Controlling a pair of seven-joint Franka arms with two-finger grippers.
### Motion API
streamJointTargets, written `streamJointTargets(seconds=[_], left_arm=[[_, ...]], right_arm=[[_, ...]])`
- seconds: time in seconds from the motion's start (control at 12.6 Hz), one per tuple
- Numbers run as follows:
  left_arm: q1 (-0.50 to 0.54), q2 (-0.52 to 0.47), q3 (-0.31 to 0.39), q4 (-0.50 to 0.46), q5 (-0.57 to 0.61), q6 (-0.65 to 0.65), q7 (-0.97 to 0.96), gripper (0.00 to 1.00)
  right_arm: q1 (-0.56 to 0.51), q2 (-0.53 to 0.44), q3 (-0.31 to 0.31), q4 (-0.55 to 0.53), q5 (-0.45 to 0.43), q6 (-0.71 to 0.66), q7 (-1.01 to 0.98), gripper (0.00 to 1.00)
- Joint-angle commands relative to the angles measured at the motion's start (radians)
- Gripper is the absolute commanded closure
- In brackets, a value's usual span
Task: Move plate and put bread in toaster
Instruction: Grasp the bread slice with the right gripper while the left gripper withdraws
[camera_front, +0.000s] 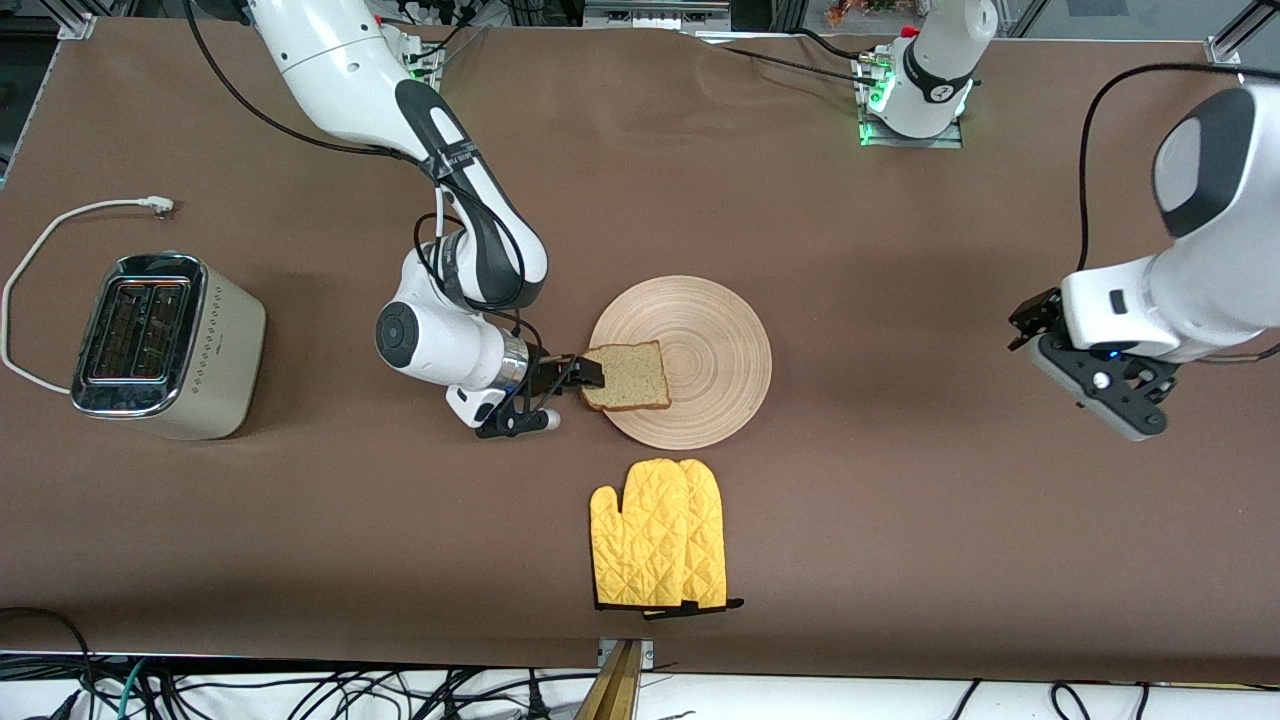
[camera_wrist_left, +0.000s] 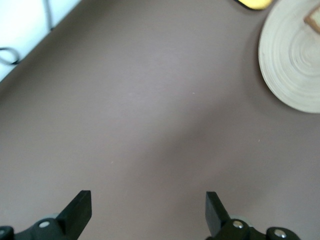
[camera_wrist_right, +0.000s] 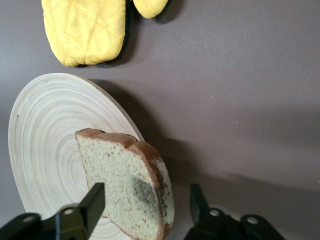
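The bread (camera_front: 632, 376) lies on the plate (camera_front: 720, 345), at the rim toward the right arm's end, with one edge over the rim. My right gripper (camera_front: 588, 373) is low at that edge and open, with one finger on each side of the slice. In the right wrist view the bread (camera_wrist_right: 125, 185) sits tilted between the fingers (camera_wrist_right: 95, 202) of the gripper (camera_wrist_right: 146, 202), over the plate (camera_wrist_right: 45, 145). The toaster (camera_front: 165, 345) stands at the right arm's end of the table, slots up. My left gripper (camera_front: 1030, 325) moves open over bare table (camera_wrist_left: 148, 205) at the left arm's end.
A yellow oven mitt (camera_front: 658, 548) lies nearer to the front camera than the plate; it also shows in the right wrist view (camera_wrist_right: 85, 30). The toaster's white cord (camera_front: 40, 250) loops beside it. The left wrist view shows the plate's rim (camera_wrist_left: 292, 60).
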Motion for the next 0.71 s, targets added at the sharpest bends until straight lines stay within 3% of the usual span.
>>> streamJointTargets(seconds=[0.0,0.24,0.4,0.63], left_arm=[[-0.008,-0.149,0.021,-0.113,0.020,-0.025,-0.239,0.00],[-0.016,-0.309,0.022,-0.297,-0.002,-0.020,-0.417,0.00],[-0.014,-0.331,0.027,-0.324,-0.112,-0.017,-0.497,0.00],[-0.013,-0.323,0.027,-0.312,-0.103,-0.025,-0.496,0.00]], right_arm=[[0.022,0.021,-0.004,0.004,0.033,0.040,-0.004,0.35],[0.024,0.024,-0.004,0.004,0.033,0.042,-0.007,0.46],[0.024,0.024,-0.004,0.002,0.033,0.042,-0.007,0.54],[0.021,0.024,-0.004,0.002,0.033,0.041,-0.007,0.76]])
